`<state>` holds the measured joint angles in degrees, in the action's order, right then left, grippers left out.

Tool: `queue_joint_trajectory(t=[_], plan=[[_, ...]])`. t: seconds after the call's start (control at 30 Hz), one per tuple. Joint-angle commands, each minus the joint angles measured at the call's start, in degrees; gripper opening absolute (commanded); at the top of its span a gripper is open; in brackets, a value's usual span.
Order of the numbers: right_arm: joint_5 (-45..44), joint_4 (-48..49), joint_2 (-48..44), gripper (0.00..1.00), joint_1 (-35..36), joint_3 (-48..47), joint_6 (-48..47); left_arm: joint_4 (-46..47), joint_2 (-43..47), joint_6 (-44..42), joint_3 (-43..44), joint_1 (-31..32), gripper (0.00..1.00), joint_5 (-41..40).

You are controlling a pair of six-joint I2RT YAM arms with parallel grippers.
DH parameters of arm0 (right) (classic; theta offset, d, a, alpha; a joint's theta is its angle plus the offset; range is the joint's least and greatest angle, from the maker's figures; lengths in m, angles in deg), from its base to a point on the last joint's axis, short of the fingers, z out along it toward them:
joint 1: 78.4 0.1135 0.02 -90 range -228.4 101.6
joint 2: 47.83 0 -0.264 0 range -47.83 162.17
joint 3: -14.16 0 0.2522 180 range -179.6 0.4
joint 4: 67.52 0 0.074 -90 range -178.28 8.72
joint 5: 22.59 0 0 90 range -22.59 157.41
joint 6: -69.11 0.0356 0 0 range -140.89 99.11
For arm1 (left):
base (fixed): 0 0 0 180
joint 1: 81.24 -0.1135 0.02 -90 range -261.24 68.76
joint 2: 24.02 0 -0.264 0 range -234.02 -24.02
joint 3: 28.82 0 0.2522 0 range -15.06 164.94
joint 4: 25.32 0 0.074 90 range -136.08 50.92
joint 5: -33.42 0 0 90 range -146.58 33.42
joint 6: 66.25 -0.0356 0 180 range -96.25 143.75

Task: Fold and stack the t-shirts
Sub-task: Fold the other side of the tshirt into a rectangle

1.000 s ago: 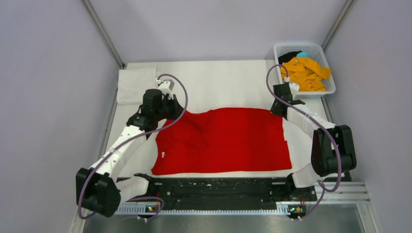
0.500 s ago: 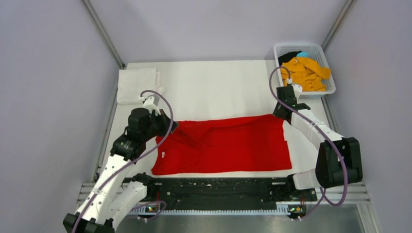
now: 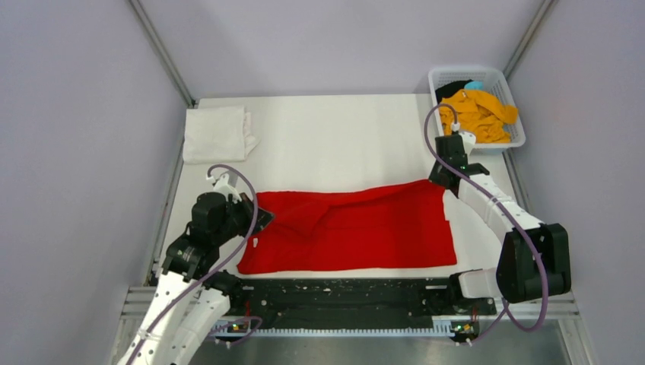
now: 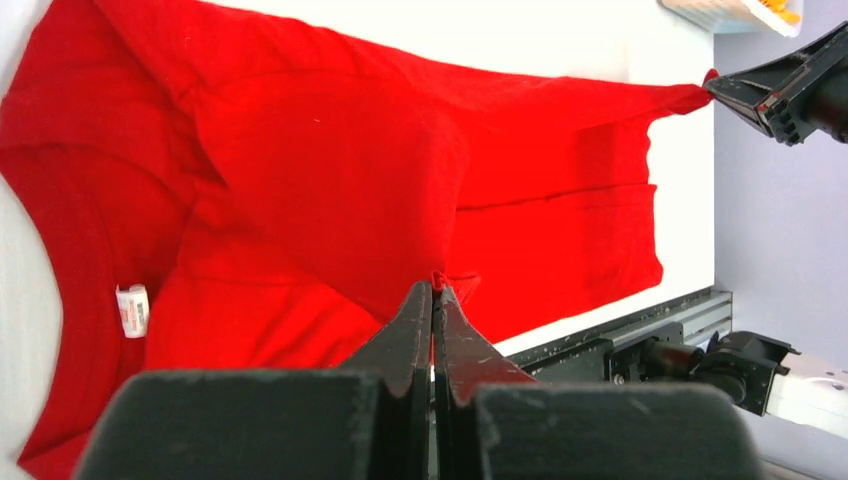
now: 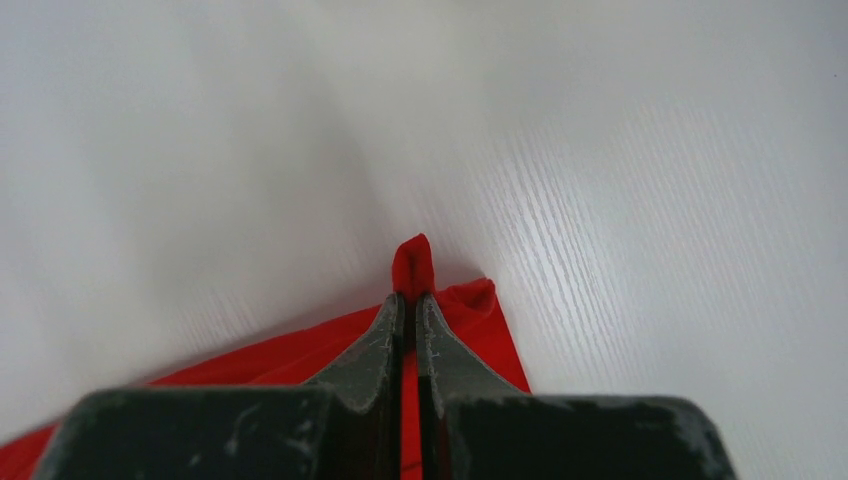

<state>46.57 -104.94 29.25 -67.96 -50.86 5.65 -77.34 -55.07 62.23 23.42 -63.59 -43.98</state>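
The red t-shirt (image 3: 365,228) lies across the near middle of the table, its far half lifted and drawn toward the near edge. My left gripper (image 3: 258,217) is shut on the shirt's left far edge; the left wrist view shows red cloth (image 4: 330,170) pinched at the tips (image 4: 434,290). My right gripper (image 3: 440,181) is shut on the shirt's right far corner (image 5: 412,262). A folded white t-shirt (image 3: 217,133) lies at the far left. An orange-yellow t-shirt (image 3: 478,114) and a black one (image 3: 454,86) lie in the basket.
The white lattice basket (image 3: 514,141) stands at the far right corner; something small and blue (image 3: 474,84) also shows in it. A black rail (image 3: 342,293) runs along the table's near edge. Grey walls close in on both sides.
The left gripper has pulled the shirt's far edge toward the near side. The left arm has swung toward the near side; the red cloth now covers a shorter strip.
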Motion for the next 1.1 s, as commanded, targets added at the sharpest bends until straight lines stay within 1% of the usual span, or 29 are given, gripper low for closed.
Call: queue_joint_trajectory(t=[0.0, 0.07, 0.13, 0.17, 0.2, 0.3, 0.33, 0.37, 0.4, 0.43, 0.47, 0.5, 0.53, 0.57, 0.6, 0.63, 0.67, 0.73, 0.8, 0.87, 0.9, 0.93, 1.0, 1.03, 1.07], plan=[[0.1, -1.38, -2.45, 0.01, 0.51, 1.56, -0.19, -4.3, 2.23, 3.32, -1.43, 0.14, 0.0, -0.88], [0.36, -2.22, -2.9, 0.03, 0.49, 2.64, 0.47, -6.16, 2.8, 4.49, -2.2, 0.11, 0.0, -1.56], [0.29, -3.0, -3.2, 0.08, 0.59, 4.0, 1.48, -7.38, 3.21, 5.69, -3.4, 0.16, 0.0, -1.45], [0.11, -3.6, -3.24, 0.12, 0.57, 4.58, 2.02, -7.76, 3.19, 6.11, -4.07, 0.17, 0.0, -1.29], [-0.09, -4.35, -3.33, 0.2, 0.56, 5.2, 2.59, -8.45, 2.98, 6.65, -4.64, 0.13, 0.0, -1.08], [-2.63, -9.97, -3.92, 0.33, 0.61, 6.22, 5.98, -13.1, 2.27, 8.66, -5.34, 0.17, 0.01, -1.1], [-4.23, -13.22, -4.31, 0.38, 0.56, 6.3, 7.98, -14.9, 2.3, 9.13, -5.22, 0.19, 0.09, -0.64], [-5.71, -16.07, -5.01, 0.42, 0.58, 6.35, 9.92, -16.03, 2.49, 8.91, -5.11, 0.19, 0.21, 1.53], [-6.94, -18.75, -6.23, 0.45, 0.56, 6.59, 11.66, -16.51, 2.75, 7.95, -4.7, 0.19, 0.28, 4.9], [-7.84, -20.58, -7.97, 0.49, 0.55, 6.74, 12.99, -17.6, 3.19, 7.58, -4.13, 0.18, 0.29, 6.8], [-8.42, -21.38, -9.75, 0.54, 0.6, 6.97, 13.61, -19.49, 3.52, 7.38, -2.1, 0.19, 0.33, 5.95], [-8.85, -21.58, -11.6, 0.61, 0.6, 6.93, 13.42, -23.11, 3.56, 6.55, 0.79, 0.19, 0.43, 3.24], [-9.74, -21.6, -13.12, 0.86, 0.58, 6.47, 13.18, -26.89, 3.24, 5.88, 3.79, 0.19, 0.66, -1.23], [-10.14, -21.45, -14.46, 0.97, 0.56, 5.63, 12.84, -29.77, 2.64, 5.81, 6.87, 0.19, 0.83, -5.16], [-10.03, -20.39, -15.7, 0.98, 0.55, 4.72, 12.04, -30.66, 2.23, 5.19, 9.07, 0.17, 0.91, -6.85], [-9.34, -19.17, -16.32, 0.99, 0.59, 4.13, 11.17, -29.44, 2.0, 4.19, 9.95, 0.17, 0.97, -5.83], [-7.54, -17.22, -16.82, 0.99, 0.61, 3.92, 9.7, -26.45, 2.03, 3.36, 9.81, 0.12, 0.99, -4.34], [-1.93, -12.65, -17.63, 0.99, 0.59, 4.39, 7.1, -16.25, 1.8, 2.57, 7.2, 0.13, 0.99, -1.92], [8.06, -6.77, -17.98, 0.99, 0.68, 5.93, 3.08, -5.92, 0.6, 2.26, 2.59, 0.14, 0.99, 0.13], [19.04, -1.17, -17.77, 0.99, 1.46, 7.67, 0.97, 0.95, -2.55, 2.17, -0.47, 0.19, 0.99, 0.58], [22.3, 0.84, -17.42, 0.99, 2.76, 8.26, 0.69, 2.99, -4.51, 3.08, -1.29, 0.19, 0.99, 0.65], [23.26, 2.22, -16.89, 0.99, 4.44, 8.5, -0.03, 4.95, -6.48, 3.49, -1.68, 0.14, 0.99, 1.85], [22.13, 3.28, -15.51, 0.99, 8.3, 8.32, -1.96, 8.45, -10.31, 2.03, -2.24, 0.17, 0.99, 4.84], [22.75, 4.12, -14.64, 0.99, 9.84, 8.18, -3.4, 9.98, -12.0, 1.3, -2.15, 0.19, 0.99, 4.34], [25.14, 4.97, -13.66, 0.99, 11.1, 7.81, -5.07, 11.54, -13.57, 0.45, -2.14, 0.19, 0.99, 3.67]])
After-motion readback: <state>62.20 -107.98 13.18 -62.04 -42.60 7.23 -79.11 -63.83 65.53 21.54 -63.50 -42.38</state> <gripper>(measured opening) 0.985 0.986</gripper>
